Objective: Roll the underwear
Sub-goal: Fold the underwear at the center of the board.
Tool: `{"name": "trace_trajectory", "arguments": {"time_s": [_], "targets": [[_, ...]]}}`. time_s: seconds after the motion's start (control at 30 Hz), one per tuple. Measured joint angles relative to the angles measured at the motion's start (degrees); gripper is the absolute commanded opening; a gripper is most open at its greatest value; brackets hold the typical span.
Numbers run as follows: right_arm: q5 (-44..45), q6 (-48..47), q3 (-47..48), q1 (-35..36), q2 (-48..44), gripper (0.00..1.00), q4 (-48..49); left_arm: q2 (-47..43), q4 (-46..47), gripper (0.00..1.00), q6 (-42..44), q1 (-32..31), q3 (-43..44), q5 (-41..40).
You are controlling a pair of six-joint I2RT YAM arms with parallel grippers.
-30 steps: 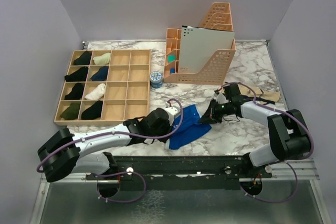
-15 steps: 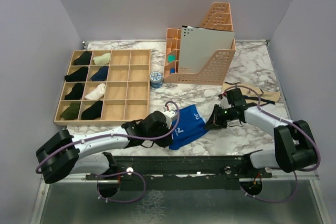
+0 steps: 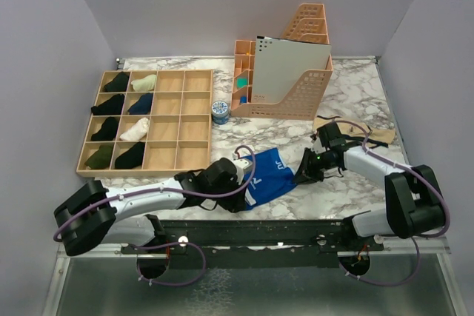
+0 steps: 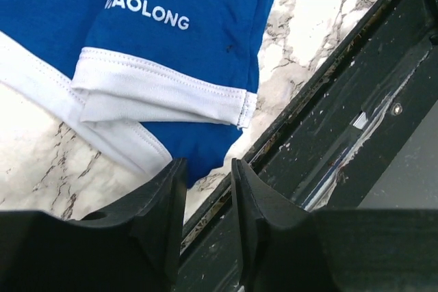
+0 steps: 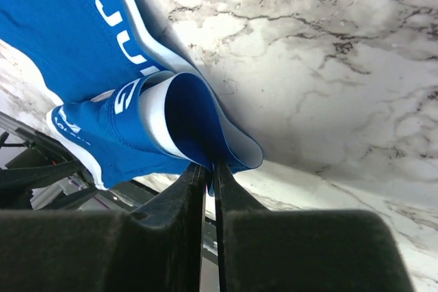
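Observation:
The blue underwear (image 3: 268, 175) with a white waistband lies partly folded on the marble table near the front edge. My right gripper (image 3: 303, 176) is shut on a folded edge of its waistband, as the right wrist view shows (image 5: 209, 167); the fabric (image 5: 102, 52) curls over just above the fingertips. My left gripper (image 3: 241, 192) sits at the underwear's near left corner. In the left wrist view its jaws (image 4: 207, 169) stand a narrow gap apart with nothing between them. The underwear (image 4: 185, 39), printed with white letters, lies just beyond the tips.
A wooden compartment tray (image 3: 181, 120) with rolled socks stands at the left. An orange file holder (image 3: 296, 90) is at the back, with a small blue tin (image 3: 220, 112) beside it. A beige garment (image 3: 374, 133) lies at the right. The black rail (image 3: 281, 229) runs along the near edge.
My right gripper has drawn the waistband edge a little right and toward the near edge. The underwear lies flatter, with more of its print showing. The left gripper has shifted slightly at its near corner.

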Motion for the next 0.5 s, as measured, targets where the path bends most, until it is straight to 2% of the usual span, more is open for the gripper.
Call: {"name": "trace_trajectory", "arguments": {"time_s": [0.1, 0.23, 0.5], "targets": [[0.1, 0.0, 0.0, 0.0, -1.6, 0.25, -1.2, -1.0, -1.9, 0.43, 0.0, 0.0, 0.3, -0.9], [0.3, 0.0, 0.6, 0.0, -5.9, 0.32, -3.5, -5.0, -4.1, 0.46, 0.0, 0.0, 1.1, -3.7], [0.4, 0.0, 1.0, 0.0, -8.3, 0.33, -3.6, -7.4, -3.1, 0.47, -3.6, 0.0, 2.5, -5.3]]}}
